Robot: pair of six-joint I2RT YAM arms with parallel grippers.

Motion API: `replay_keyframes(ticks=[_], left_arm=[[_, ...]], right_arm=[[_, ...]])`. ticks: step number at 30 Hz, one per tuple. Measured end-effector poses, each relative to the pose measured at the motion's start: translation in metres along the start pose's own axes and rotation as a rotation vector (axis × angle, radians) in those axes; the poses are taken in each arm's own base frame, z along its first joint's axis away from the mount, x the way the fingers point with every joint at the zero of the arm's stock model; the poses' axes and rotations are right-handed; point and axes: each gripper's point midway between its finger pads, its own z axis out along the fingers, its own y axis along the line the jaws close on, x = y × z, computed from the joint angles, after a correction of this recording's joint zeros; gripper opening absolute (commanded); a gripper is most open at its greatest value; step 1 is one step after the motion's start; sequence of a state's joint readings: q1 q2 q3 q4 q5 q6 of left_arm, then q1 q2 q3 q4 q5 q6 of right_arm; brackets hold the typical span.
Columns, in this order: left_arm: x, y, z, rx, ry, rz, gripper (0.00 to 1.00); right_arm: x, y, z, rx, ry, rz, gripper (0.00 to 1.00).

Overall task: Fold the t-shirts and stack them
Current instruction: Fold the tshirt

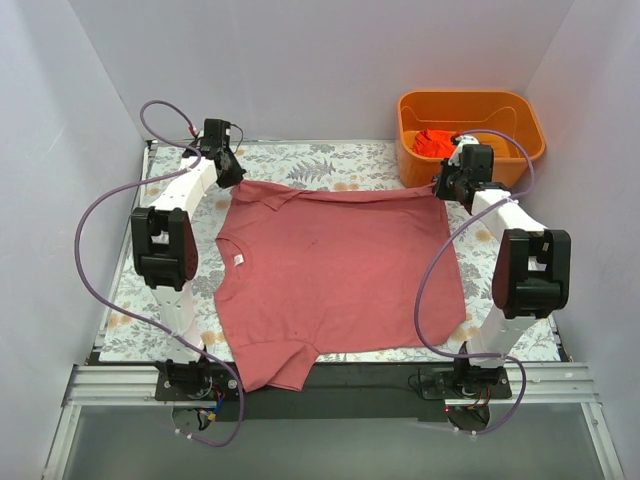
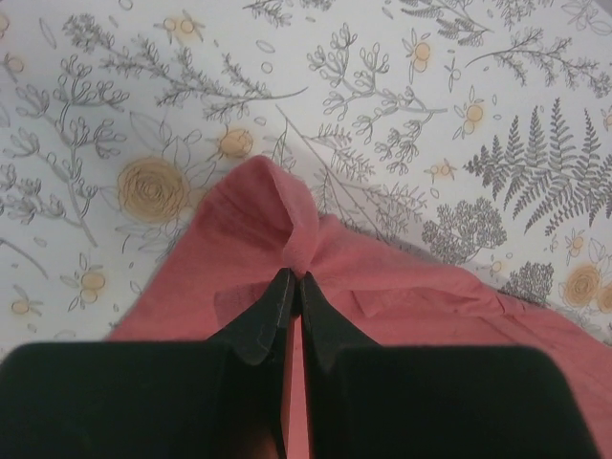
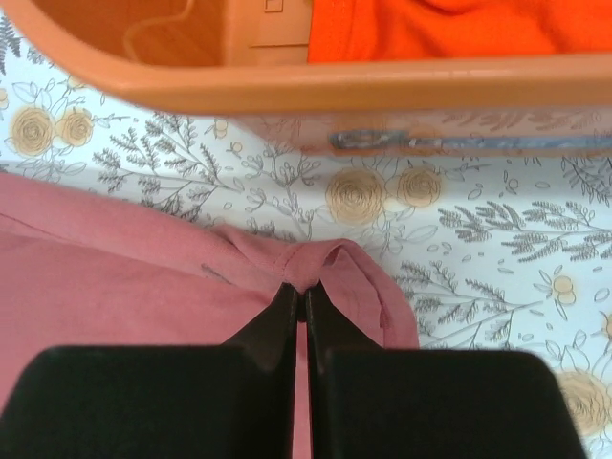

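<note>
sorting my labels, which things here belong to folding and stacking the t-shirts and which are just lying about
For the job: pink-red t-shirt, its far edge pinched by the left fingers and right fingers; orange-red t-shirt.
Lying about: orange basket holding that second shirt; floral table cover.

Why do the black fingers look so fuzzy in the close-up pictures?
Left wrist: the left gripper sits very near the lens, so its dark body blurs while the shirt looks sharp. Right wrist: same for the right gripper, and the basket rim is soft too. Top view: evenly lit, everything sharp.
</note>
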State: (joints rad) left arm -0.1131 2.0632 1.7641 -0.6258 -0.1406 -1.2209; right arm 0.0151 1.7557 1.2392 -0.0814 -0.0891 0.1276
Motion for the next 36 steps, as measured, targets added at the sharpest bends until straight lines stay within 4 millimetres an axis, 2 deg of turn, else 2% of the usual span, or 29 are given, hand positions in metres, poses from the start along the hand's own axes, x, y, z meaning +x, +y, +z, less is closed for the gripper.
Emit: replay_keyframes(ticks=[6, 11, 13, 15, 27, 32, 36], left_arm=[[0.009, 0.011, -0.044, -0.018, 0.037, -0.025, 0.0], [0.021, 0.022, -0.085, -0.008, 0.047, -0.04, 0.0], [0.029, 0.026, -0.094, -0.005, 0.067, -0.047, 0.0], [0.038, 0.029, -0.099, -0.007, 0.095, -0.051, 0.0], [0.1, 0.059, -0.124, -0.029, 0.218, -0.11, 0.0], [0.138, 0.077, -0.124, -0.05, 0.289, -0.14, 0.0], [0.161, 0.086, -0.119, -0.067, 0.34, -0.156, 0.0]], right_arm=[[0.012, 0.001, -0.023, 0.007, -0.001, 0.004, 0.01], [0.036, -0.017, -0.028, 0.042, 0.042, 0.048, 0.01], [0.046, -0.022, -0.029, 0.053, 0.066, 0.066, 0.01], [0.055, -0.026, -0.03, 0.064, 0.089, 0.077, 0.01], [0.081, -0.032, -0.034, 0.084, 0.142, 0.089, 0.01], [0.1, -0.034, -0.035, 0.089, 0.183, 0.097, 0.03], [0.106, -0.036, -0.033, 0.096, 0.201, 0.1, 0.04]])
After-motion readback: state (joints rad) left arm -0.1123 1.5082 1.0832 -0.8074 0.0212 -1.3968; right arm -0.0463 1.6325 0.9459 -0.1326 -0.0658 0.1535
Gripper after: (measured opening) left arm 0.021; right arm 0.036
